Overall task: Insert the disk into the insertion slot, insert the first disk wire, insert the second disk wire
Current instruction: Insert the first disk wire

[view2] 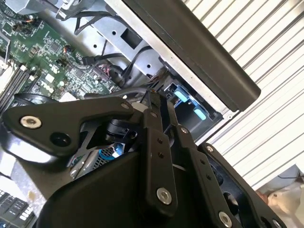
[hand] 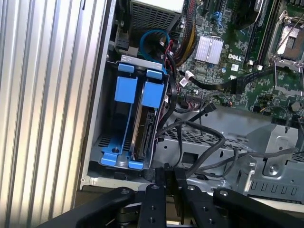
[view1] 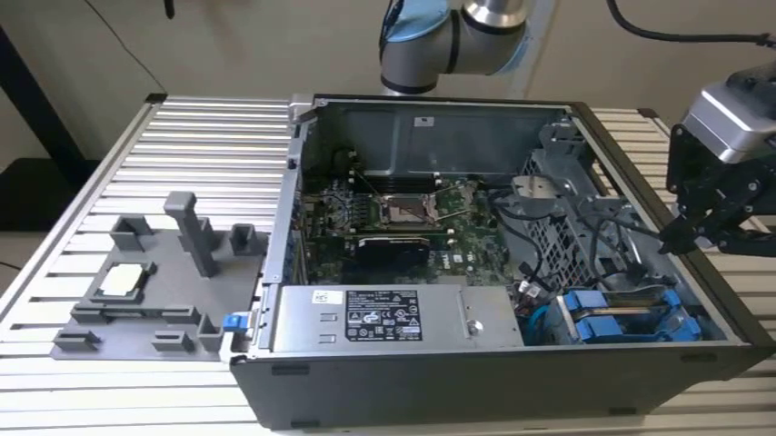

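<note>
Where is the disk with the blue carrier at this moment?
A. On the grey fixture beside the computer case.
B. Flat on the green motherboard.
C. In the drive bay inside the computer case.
C: in the first wrist view the disk stands in its blue carrier inside the grey drive bay.

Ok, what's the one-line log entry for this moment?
disk: seated in insertion slot | gripper: above case rim beside slot | black cables: one held in gripper by slot, plugging unclear
</note>
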Available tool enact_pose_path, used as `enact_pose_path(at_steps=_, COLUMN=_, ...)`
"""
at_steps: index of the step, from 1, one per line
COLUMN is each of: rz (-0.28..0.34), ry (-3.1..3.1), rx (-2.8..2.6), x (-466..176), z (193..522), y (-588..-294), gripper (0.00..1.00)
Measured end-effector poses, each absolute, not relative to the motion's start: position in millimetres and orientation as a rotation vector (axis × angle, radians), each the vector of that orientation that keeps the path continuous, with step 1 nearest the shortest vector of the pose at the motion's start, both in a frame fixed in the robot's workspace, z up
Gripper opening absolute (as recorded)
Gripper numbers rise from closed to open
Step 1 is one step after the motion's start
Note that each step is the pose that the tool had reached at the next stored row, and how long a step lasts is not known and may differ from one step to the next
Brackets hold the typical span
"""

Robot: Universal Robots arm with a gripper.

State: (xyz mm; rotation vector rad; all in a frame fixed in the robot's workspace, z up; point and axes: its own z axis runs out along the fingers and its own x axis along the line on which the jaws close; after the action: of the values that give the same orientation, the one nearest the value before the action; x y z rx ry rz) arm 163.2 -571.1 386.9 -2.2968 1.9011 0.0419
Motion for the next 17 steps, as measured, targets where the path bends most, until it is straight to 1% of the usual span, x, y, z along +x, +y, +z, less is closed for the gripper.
enact_pose_path(at_steps=11, rz=0.022, ry=2.006, rx=-2.217, x=157, z=375, y=-571, gripper=0.19)
enact_pose_path(at_steps=17, rz=0.06, ry=2.039, rx=-2.241, x=157, z=374, y=-571, gripper=0.19)
